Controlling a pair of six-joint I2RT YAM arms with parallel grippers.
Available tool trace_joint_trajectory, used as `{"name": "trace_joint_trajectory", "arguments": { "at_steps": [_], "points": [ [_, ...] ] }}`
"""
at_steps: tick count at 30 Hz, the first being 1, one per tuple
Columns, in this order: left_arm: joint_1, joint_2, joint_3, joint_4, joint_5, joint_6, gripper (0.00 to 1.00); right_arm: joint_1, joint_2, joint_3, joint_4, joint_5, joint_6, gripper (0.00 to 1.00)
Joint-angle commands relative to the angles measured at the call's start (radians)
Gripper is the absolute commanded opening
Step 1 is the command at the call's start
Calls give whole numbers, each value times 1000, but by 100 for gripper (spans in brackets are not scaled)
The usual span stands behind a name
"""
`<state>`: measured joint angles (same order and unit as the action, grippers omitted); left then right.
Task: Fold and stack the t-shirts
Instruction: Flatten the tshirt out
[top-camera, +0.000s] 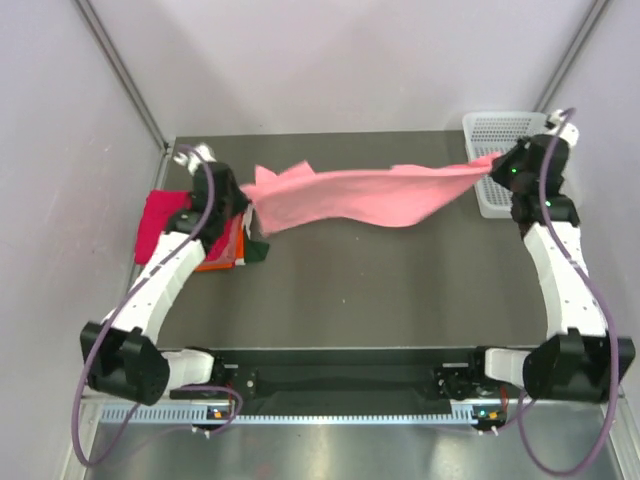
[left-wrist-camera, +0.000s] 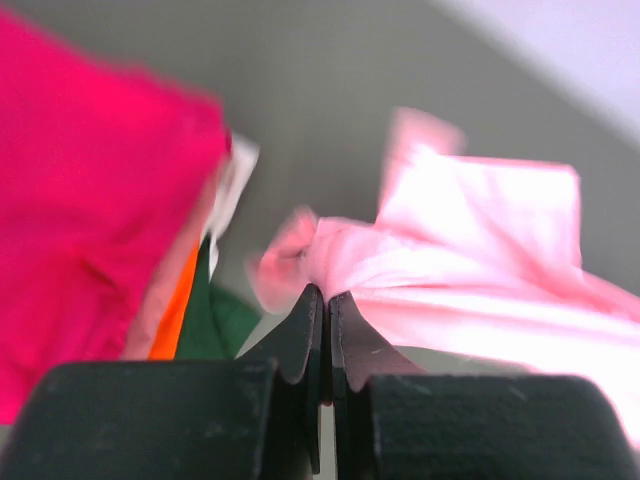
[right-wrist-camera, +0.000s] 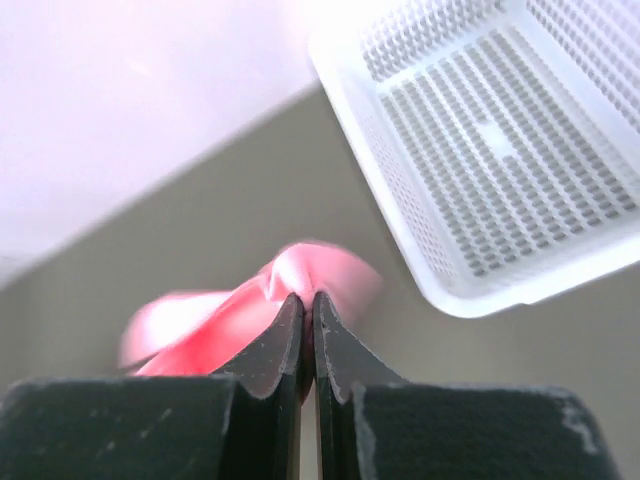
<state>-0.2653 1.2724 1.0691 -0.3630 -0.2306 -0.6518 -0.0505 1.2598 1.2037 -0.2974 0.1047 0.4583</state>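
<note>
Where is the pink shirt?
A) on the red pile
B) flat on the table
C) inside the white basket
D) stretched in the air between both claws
D: the pink shirt hangs stretched between the left claw and right claw, each pinching one end.

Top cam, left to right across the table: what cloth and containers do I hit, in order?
magenta-red folded t-shirt → orange folded t-shirt → salmon-pink t-shirt, stretched above the table → white mesh basket
</note>
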Motion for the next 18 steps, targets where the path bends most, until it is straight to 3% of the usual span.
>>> {"name": "trace_joint_trajectory", "arguments": {
  "at_steps": [1,2,5,7,10,14,18],
  "points": [
    [44,-52,214,-138,-29,49,0,-38,-56,26,-8,-150,88,0],
    [49,-33,353,-218,-29,46,0,-58,-47,51,-22,-178,101,0],
    [49,21,571,-290,-4,40,0,-66,-62,138,-69,-226,108,0],
    [49,12,624,-313,26,38,0,-68,-121,145,-78,-212,103,0],
    [49,-57,597,-303,48,43,0,-69,-210,96,-82,-192,85,0],
    [49,-159,426,-268,76,31,0,-69,-298,-12,-75,-189,83,0],
    [49,-231,385,-260,96,15,0,-69,-384,-75,-77,-184,77,0]
  ]
}}
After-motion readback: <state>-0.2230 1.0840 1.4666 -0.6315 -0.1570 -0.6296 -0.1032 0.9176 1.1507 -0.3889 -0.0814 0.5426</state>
